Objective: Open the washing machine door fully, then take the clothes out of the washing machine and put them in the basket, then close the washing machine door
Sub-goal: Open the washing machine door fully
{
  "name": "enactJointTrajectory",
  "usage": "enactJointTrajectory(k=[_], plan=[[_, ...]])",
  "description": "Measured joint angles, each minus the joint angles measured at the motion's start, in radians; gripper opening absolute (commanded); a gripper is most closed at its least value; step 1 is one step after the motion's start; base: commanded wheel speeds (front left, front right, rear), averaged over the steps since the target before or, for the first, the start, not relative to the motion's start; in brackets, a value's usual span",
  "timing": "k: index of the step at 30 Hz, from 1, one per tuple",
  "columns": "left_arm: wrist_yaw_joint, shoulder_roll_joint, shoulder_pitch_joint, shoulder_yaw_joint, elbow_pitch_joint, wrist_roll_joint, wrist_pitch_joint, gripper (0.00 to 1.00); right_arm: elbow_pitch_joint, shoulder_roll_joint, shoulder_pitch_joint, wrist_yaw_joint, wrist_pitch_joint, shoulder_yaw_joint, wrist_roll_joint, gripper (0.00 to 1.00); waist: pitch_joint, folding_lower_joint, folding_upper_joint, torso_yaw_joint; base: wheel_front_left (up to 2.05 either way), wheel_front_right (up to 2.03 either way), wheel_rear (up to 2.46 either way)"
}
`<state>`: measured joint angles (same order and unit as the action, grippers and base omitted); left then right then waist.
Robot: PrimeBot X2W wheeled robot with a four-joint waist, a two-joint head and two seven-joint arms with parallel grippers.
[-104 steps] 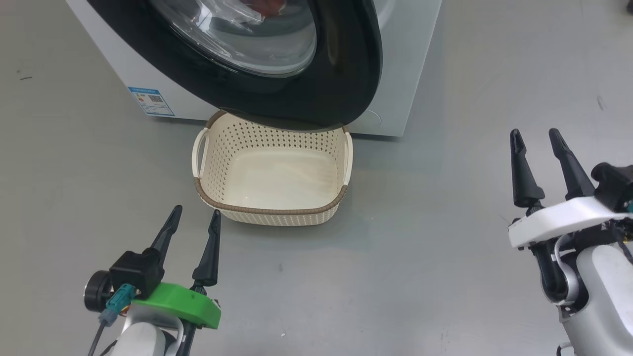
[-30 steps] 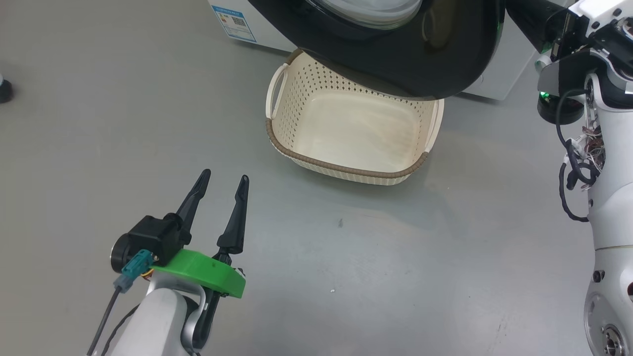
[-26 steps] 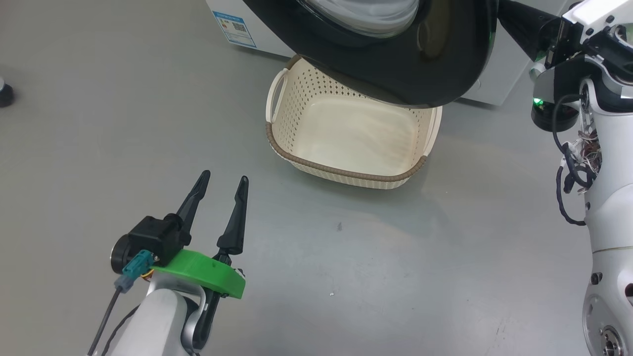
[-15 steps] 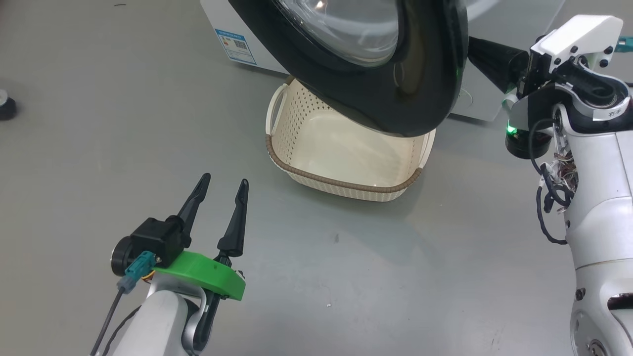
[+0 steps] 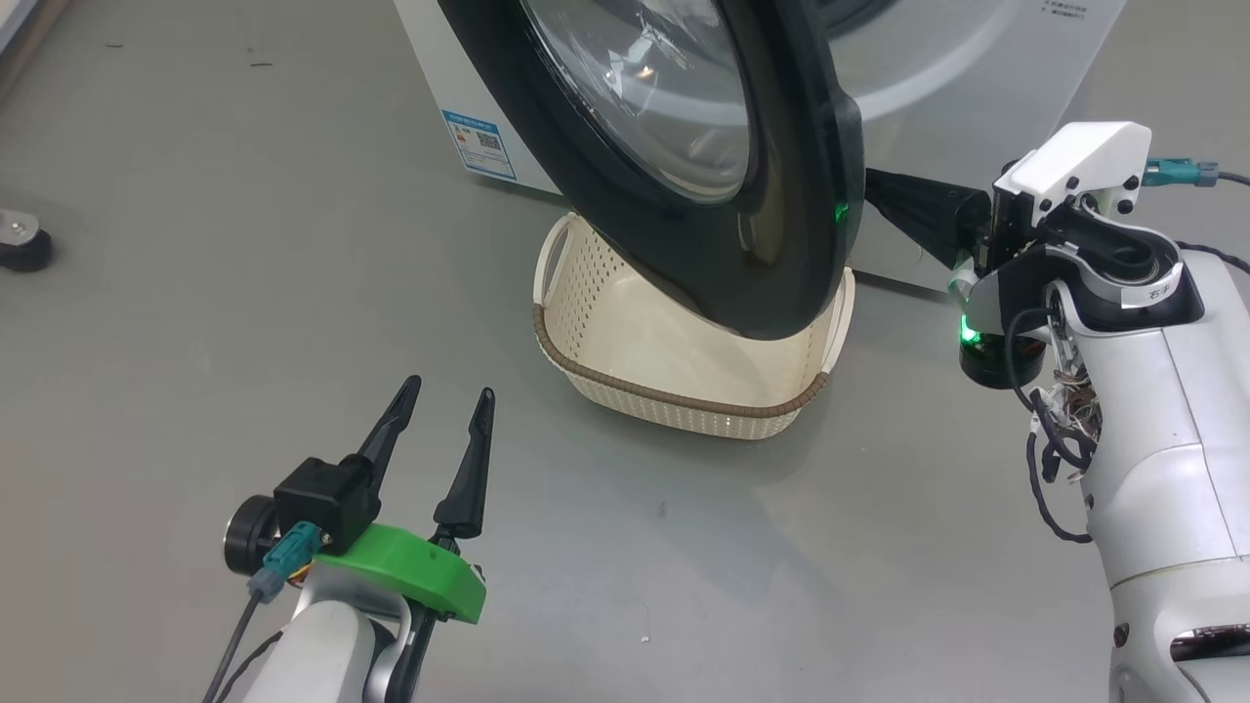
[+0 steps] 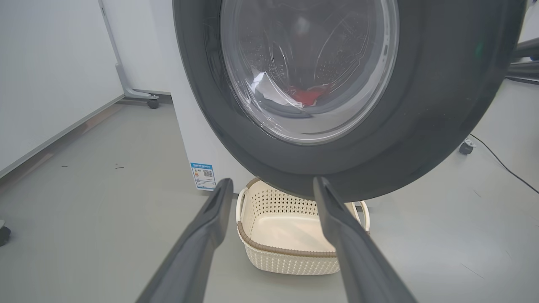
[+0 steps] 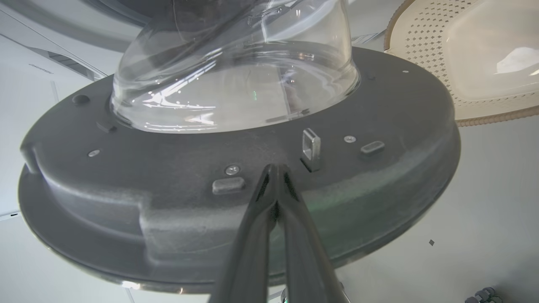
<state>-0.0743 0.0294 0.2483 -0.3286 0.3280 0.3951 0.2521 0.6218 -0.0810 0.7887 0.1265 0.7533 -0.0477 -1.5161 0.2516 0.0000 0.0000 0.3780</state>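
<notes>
The white washing machine (image 5: 977,68) stands at the top of the head view. Its black-rimmed washing machine door (image 5: 781,244) hangs partly open over the cream basket (image 5: 684,391). My right gripper (image 5: 879,193) is shut, its tips pressed against the door's grey inner face (image 7: 379,126), next to the latch hook (image 7: 311,143) and below the glass bowl (image 7: 236,63). Through the glass, the clothes show as a red piece (image 6: 309,94) and a white cloth (image 6: 263,86) in the drum. My left gripper (image 5: 447,389) hangs open and holds nothing, short of the basket (image 6: 290,252).
A small blue label (image 5: 479,144) sits low on the washer's front. A dark caster (image 5: 21,239) lies on the grey floor at far left. A wheeled frame leg (image 6: 152,101) stands by the white wall, and a cable (image 6: 501,162) runs across the floor at right.
The door has swung further open, my right arm moving with it against its inner side. The head camera has shifted. The left gripper has stayed where it was.
</notes>
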Motion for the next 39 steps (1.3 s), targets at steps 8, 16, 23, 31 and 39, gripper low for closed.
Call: enactJointTrajectory(k=[8,16,23,31,39], plan=[[0.001,0.0,-0.017,0.002,0.005,-0.01,0.0,1.0,-0.004,0.01,-0.033,0.0,0.024,-0.028,-0.034,0.0,-0.036,0.0,0.0,0.003,0.0,0.0,0.0],[0.008,0.001,-0.033,0.004,-0.001,-0.017,0.0,1.0,-0.025,0.007,-0.05,0.001,0.039,-0.097,-0.103,0.0,-0.049,0.0,0.0,-0.001,0.0,0.0,0.0],[0.008,0.001,-0.033,-0.003,-0.01,-0.017,0.0,1.0,-0.044,0.009,-0.062,0.001,0.042,-0.188,-0.183,0.0,-0.041,0.0,0.0,0.006,0.0,0.0,0.0],[0.008,0.001,-0.033,-0.001,-0.013,-0.017,0.0,1.0,-0.072,0.008,-0.065,0.001,0.034,-0.293,-0.259,0.0,-0.029,0.0,0.0,0.023,0.0,0.0,0.0],[0.008,0.001,-0.033,-0.001,-0.015,-0.016,0.0,1.0,-0.115,0.007,-0.082,0.001,0.018,-0.404,-0.331,0.0,-0.026,0.0,0.0,0.035,0.0,0.0,0.0]])
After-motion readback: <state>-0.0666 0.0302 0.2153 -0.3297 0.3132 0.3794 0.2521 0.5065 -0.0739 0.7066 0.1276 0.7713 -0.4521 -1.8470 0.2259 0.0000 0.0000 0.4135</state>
